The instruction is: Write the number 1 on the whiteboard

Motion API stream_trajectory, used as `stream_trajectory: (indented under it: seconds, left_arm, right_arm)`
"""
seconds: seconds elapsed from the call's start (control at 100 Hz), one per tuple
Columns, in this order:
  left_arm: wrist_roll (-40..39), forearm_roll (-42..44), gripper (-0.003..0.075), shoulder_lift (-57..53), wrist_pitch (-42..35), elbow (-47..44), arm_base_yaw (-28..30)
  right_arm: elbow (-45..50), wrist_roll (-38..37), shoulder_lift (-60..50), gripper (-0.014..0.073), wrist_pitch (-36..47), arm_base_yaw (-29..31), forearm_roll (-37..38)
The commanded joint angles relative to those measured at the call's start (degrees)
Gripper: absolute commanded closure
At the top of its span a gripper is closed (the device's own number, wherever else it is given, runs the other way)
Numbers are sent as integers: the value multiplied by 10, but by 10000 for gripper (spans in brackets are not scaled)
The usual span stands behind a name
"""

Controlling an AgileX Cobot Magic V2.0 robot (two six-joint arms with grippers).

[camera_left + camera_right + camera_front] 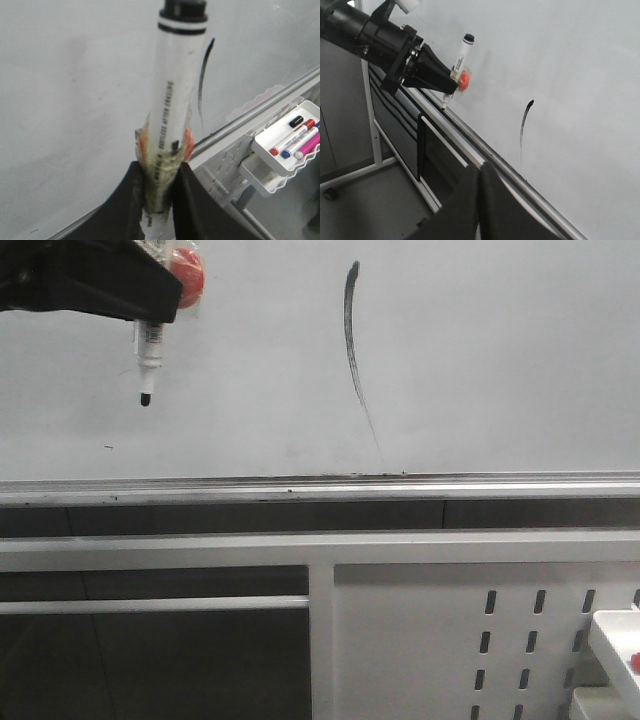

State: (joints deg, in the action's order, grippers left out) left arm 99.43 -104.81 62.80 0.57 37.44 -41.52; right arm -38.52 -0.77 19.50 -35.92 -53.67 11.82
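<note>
One number 1 (351, 330) on whiteboard (500, 360), right of left fingers (160, 312).

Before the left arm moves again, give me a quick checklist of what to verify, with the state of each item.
1. Left gripper shut on the marker: ok.
2. Marker tip uncapped, black nib exposed: ok.
3. Tip clear of the whiteboard: cannot tell; the front view shows it well to the left of the stroke, but contact can't be judged.
4. The number 1 on the whiteboard: ok, a long dark stroke tapering toward the ledge.
5. Right gripper out of the way: ok, shut, holding nothing, apart from the left arm.
6. Pen tray unobstructed for return: ok.
</note>
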Motion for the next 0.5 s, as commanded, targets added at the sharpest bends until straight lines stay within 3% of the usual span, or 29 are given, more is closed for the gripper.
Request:
stream_trajectory:
  seconds: [0.0,0.11,0.27,0.49]
  left_arm:
    - [-10,-26,740,-8,71,17,37]
    - [-10,-26,740,-8,88,18,67]
    - [-10,-26,740,-8,35,25,97]
    - [-30,-26,740,45,126,56,140]
  right_arm:
    - [13,-10,-17,642,49,4,22]
    - [38,-10,-24,642,44,4,32]
    - [59,-33,-24,642,47,4,56]
    - [64,-60,-24,642,50,4,71]
